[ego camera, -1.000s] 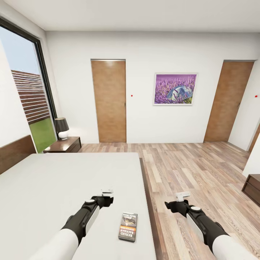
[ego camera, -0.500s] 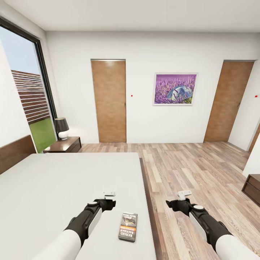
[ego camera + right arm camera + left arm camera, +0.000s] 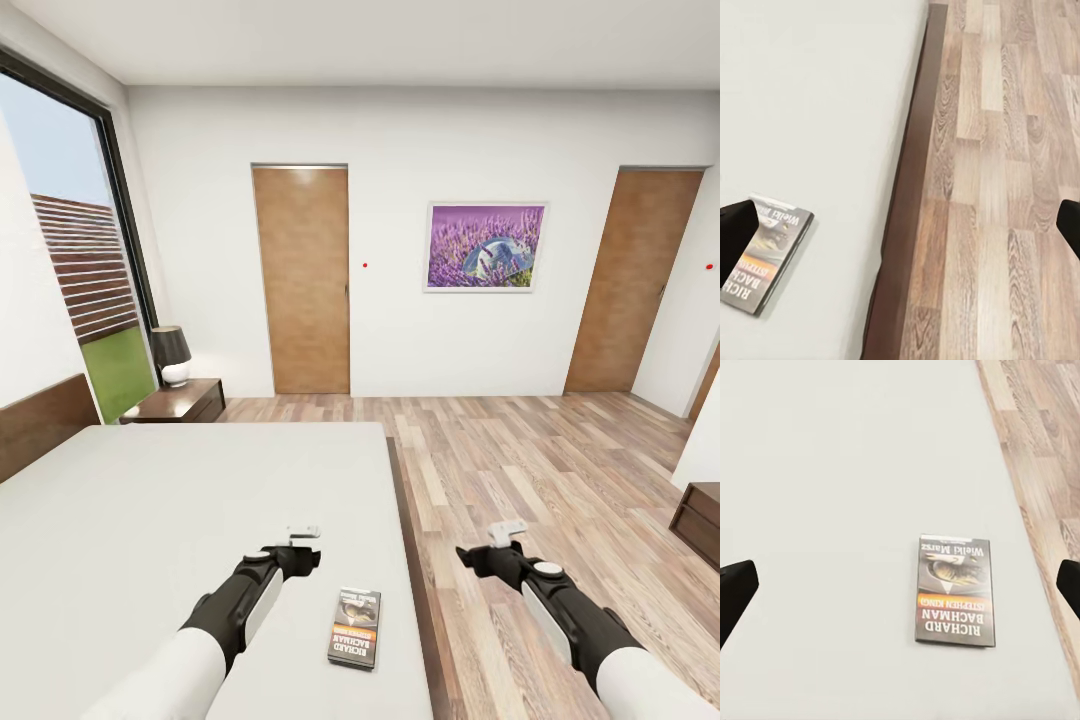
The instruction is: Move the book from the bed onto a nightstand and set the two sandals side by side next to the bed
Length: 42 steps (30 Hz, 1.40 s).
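The left gripper [image 3: 303, 553] was held wide open and empty above the bed [image 3: 150, 520], just beside the book [image 3: 355, 627]. The right gripper [image 3: 493, 553] was likewise spread wide over the floor [image 3: 520, 470]. The book lay flat near the mattress edge, well apart from the nightstand [image 3: 180, 401]. The book pickup was judged pending; descent onto the book was required.

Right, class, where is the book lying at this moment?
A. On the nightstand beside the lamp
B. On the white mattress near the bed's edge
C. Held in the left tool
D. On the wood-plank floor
B: the book lies flat on the bed, near the edge by the floor, between the two arms and untouched.
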Tool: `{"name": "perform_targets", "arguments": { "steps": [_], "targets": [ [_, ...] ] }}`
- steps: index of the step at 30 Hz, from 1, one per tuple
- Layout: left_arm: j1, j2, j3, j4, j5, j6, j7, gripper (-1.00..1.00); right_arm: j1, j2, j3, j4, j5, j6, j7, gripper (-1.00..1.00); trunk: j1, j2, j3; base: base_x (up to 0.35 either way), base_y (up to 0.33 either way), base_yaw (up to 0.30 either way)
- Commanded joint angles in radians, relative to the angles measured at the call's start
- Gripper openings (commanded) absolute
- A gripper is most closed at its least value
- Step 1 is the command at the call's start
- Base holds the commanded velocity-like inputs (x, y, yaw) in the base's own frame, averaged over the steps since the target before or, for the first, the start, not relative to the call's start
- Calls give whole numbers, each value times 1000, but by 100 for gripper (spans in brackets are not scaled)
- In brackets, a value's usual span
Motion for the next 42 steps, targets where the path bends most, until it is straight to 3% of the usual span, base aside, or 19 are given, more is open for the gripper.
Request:
{"name": "perform_targets", "arguments": {
  "steps": [1, 25, 42],
  "targets": [
    [0, 1, -5, -2, 6, 6, 6, 100, 0, -1, 5, -4, -10, 5, -1, 100, 0, -1, -1, 0, 0, 0],
    [0, 1, -5, -7, 11, 13, 7, 100, 2, 2, 4, -15, -11, 5, -1, 100, 0, -1, -1, 0, 0, 0],
    [0, 1, -5, -8, 11, 13, 8, 100, 2, 0, 3, -15, -12, 43, -1, 100, 0, -1, -25, 0, 0, 0]
  ]
}}
